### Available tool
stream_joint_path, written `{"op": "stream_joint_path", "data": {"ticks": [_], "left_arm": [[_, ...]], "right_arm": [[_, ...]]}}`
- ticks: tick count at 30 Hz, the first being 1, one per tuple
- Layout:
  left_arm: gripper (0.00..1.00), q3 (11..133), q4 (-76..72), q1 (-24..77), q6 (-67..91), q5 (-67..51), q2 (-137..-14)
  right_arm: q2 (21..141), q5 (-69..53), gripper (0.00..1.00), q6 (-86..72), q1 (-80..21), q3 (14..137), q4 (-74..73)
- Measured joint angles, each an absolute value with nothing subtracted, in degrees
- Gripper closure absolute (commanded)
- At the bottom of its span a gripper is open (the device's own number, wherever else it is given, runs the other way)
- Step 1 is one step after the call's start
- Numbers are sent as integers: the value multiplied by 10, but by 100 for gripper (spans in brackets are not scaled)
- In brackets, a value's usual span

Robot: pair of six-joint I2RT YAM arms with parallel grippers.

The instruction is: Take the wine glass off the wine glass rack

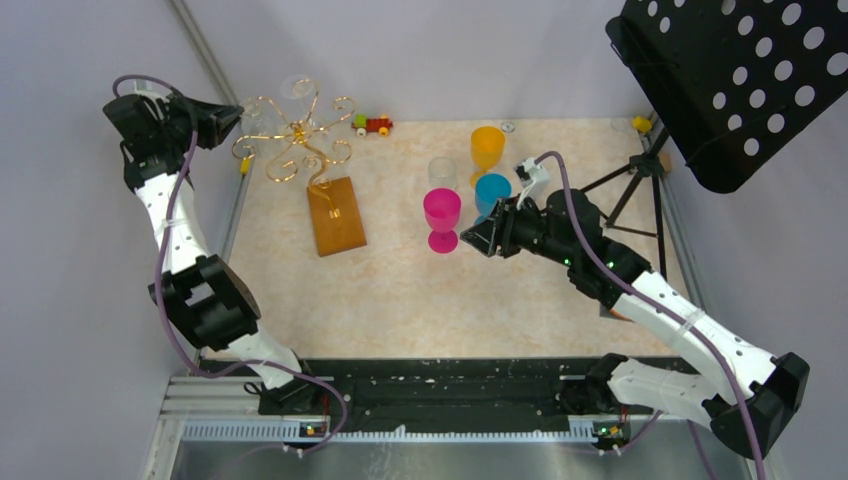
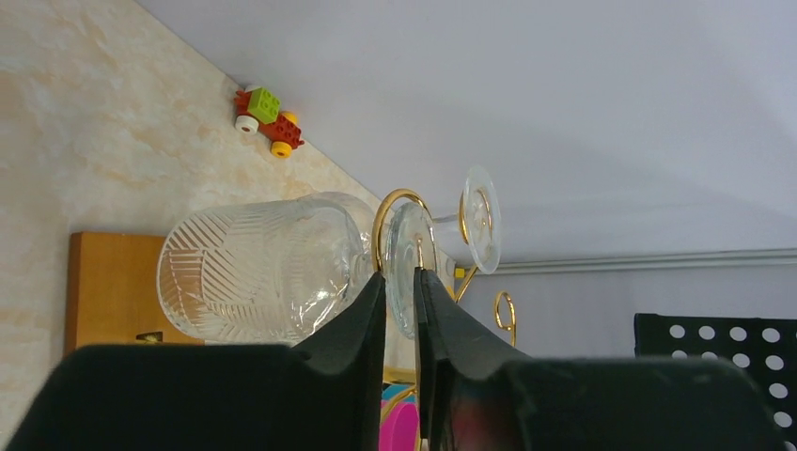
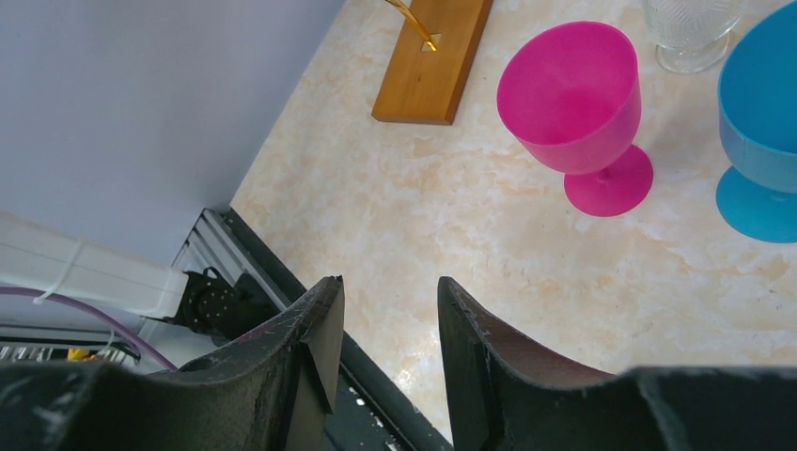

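Clear chevron-etched wine glass; gold wine glass rack, brown base

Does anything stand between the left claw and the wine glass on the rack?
Nothing visible: the left claw straddles the wine glass by its foot, beside a gold curl of the wine glass rack.

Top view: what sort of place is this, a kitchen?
Likely a robot test bench: two robot arms bolted to a walled table, a clear wine glass on a gold wire rack, a toy block car.

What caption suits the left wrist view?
Left fingers straddle the foot of a clear wine glass on the gold rack.
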State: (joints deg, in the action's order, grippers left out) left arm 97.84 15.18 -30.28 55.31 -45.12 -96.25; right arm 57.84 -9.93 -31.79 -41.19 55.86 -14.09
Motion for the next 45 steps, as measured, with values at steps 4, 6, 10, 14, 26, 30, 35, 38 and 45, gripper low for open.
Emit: {"op": "stream_joint_path", "data": {"ticks": [4, 6, 10, 14, 26, 30, 35, 38, 45], "left_arm": [[73, 978, 154, -303, 553, -452, -962], [74, 978, 155, -303, 554, -452, -962], [75, 977, 152, -303, 561, -452, -962], [75, 968, 135, -303, 580, -455, -962], [79, 961, 126, -303, 588, -456, -962], [93, 959, 124, -303, 589, -456, -962], [100, 958, 114, -303, 599, -456, -962], [100, 956, 106, -303, 602, -456, -962], [100, 917, 55, -303, 647, -456, -944]], "right_arm": [[578, -99, 58, -321, -412, 557, -141], [578, -99, 58, -322, -412, 555, -140], [578, -99, 58, -322, -412, 555, -140], [579, -98, 58, -322, -412, 555, -140], [579, -96, 58, -326, -412, 540, -127], [579, -95, 58, -326, -412, 540, -124], [579, -94, 58, -326, -412, 540, -124], [579, -93, 58, -326, -412, 540, -124], [579, -92, 58, -326, -412, 540, -124]]}}
